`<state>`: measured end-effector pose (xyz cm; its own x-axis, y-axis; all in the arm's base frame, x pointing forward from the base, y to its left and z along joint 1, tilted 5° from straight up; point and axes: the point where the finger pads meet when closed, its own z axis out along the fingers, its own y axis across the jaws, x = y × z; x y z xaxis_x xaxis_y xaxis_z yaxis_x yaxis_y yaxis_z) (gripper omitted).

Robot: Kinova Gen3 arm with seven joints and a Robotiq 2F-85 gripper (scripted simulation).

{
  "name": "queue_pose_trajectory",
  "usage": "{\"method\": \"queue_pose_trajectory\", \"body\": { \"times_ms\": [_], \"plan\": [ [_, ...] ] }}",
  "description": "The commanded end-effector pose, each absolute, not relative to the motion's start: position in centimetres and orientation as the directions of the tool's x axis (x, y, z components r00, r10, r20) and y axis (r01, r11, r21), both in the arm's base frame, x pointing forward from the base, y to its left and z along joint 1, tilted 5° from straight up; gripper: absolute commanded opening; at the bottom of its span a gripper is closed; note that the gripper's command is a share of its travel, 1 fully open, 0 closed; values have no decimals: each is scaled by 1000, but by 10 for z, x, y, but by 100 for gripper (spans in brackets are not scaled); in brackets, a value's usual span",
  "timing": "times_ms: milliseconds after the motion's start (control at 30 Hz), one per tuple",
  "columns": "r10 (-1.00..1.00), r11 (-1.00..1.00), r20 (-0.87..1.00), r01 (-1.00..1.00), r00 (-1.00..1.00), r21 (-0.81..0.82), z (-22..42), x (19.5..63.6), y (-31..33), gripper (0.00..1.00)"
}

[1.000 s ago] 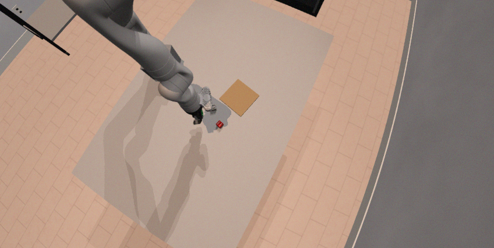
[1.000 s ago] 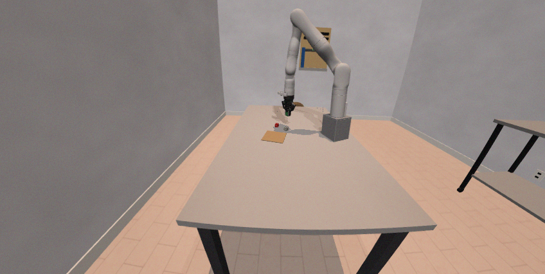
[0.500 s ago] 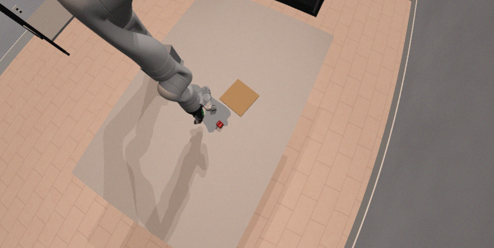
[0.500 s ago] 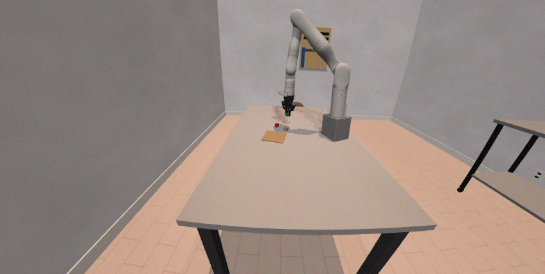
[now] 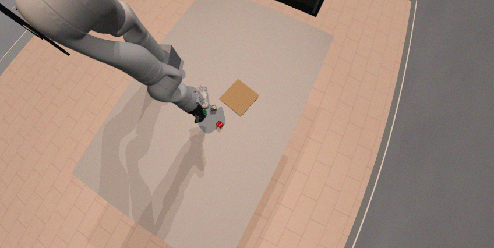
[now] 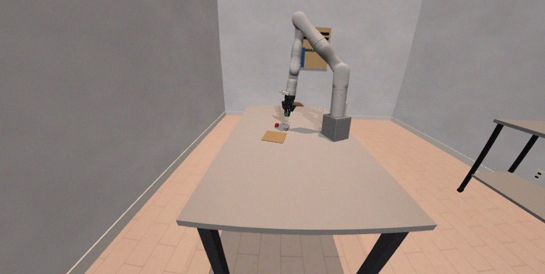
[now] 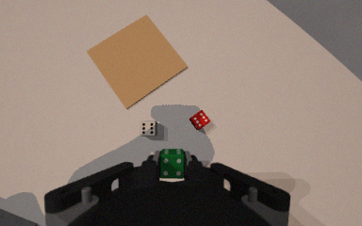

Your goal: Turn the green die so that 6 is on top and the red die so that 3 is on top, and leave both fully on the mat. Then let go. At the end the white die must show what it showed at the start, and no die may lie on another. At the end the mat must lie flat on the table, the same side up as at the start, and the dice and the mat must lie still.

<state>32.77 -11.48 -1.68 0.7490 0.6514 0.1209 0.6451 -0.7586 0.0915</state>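
Green die [image 5: 204, 111] [image 6: 286, 114] [image 7: 172, 164]: I have it pinched in my gripper [image 5: 200, 114] [image 6: 286, 112] [image 7: 172, 158], above the table [image 5: 242, 176] [image 6: 302, 179] [image 7: 263, 155]. The red die [image 5: 219, 124] [image 6: 276, 125] [image 7: 200, 120] (six pips up) and white die [image 5: 212, 107] [image 6: 285, 128] [image 7: 148, 128] sit off the mat [image 5: 239, 97] [image 6: 274, 136] [image 7: 137, 61].

Dice pips are the only readable numbers.
Wrist view: six on the white die [image 5: 212, 107] [image 6: 285, 128] [image 7: 148, 128], centre; six on the red die [image 5: 219, 124] [image 6: 276, 125] [image 7: 200, 120], right of it.
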Motion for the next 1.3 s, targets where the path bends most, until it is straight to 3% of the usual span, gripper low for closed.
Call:
{"method": "queue_pose_trajectory", "body": {
  "times_ms": [0, 667, 1267],
  "plan": [
    [617, -786, 150, 612, 772, 84, -18, 319, -127, 21],
    [575, -786, 462, 612, 675, 84, -19, 318, -128, 21],
    [443, -785, 766, 615, 467, 79, -21, 316, -124, 21]
  ]
}}
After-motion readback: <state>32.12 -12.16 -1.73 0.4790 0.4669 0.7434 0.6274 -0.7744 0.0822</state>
